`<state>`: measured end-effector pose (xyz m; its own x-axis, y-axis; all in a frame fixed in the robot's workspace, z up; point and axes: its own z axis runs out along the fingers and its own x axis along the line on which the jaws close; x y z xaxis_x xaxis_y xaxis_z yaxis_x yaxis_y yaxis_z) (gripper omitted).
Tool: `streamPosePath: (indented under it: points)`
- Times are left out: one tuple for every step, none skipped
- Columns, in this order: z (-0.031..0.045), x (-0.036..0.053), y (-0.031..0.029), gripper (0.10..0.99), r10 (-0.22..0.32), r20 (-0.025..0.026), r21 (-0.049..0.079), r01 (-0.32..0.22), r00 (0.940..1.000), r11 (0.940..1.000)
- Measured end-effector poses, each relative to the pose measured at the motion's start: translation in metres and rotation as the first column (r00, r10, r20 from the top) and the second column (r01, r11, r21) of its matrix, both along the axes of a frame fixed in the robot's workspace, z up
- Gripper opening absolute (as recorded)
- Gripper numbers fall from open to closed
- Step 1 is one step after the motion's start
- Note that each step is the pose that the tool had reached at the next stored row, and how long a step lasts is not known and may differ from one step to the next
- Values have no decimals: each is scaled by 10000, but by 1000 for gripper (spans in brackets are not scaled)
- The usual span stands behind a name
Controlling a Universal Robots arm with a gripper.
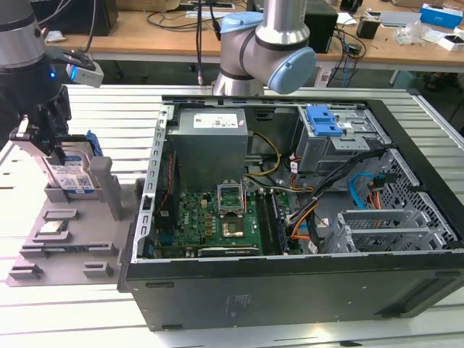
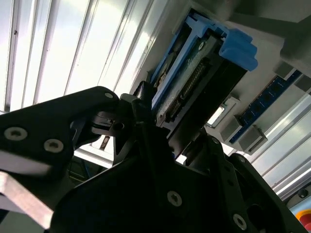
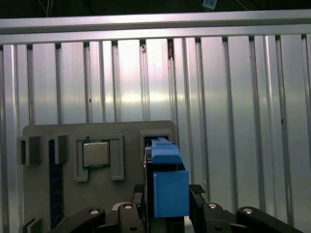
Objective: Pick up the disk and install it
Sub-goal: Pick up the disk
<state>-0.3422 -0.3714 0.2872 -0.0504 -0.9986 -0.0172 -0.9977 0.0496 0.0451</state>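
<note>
At the end effector (image 3: 168,191): pinched onto the disk (image 1: 72,172), black fingers (image 3: 197,195) pressed against its two broad faces, blue rail running up between them in the first wrist view; judged closed, with no gap visible on either side. Stands on edge in a slot of the grey fixture tray (image 1: 94,225), at the exterior view's left, blue-and-white label showing; seems seated there, not yet raised. In the second wrist view, shows a connector edge and blue plastic ends beyond the grip.

Likely to handle as a stiff, dense metal slab; fairly heavy for its bulk; smooth enough on the faces to slip; sensitive to knocks. Best taken across the flat faces near the middle, square and firm, clear of the connector and of the thin, possibly flexible rails.

Just beside the slot on the same tray, a square processor chip (image 3: 95,153) in its own recess. Under the tray, the slatted metal desk (image 3: 243,121); toward the exterior view's right, the open computer case (image 1: 290,290), with the grey drive cage (image 1: 355,138) and its blue latch (image 1: 324,119) at the far side, well apart from the disk.
</note>
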Motion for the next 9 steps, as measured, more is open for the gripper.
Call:
streamPosePath:
  points:
    - [0,0,0,482,0,0,0,0,10000,10000]
    - [-1,0,0,482,0,-1,0,0,10000,10000]
    - [-2,0,0,467,0,1,2,0,10000,10000]
    - [-2,0,0,400,0,1,2,0,10000,10000]
    - [-2,0,0,365,0,1,1,0,10000,10000]
    - [-3,0,0,365,0,0,0,0,10000,10000]
    - [-3,0,0,365,0,0,0,0,10000,10000]
    - [-4,0,0,365,0,0,0,0,10000,10000]
    - [-4,0,0,365,0,0,0,0,10000,10000]
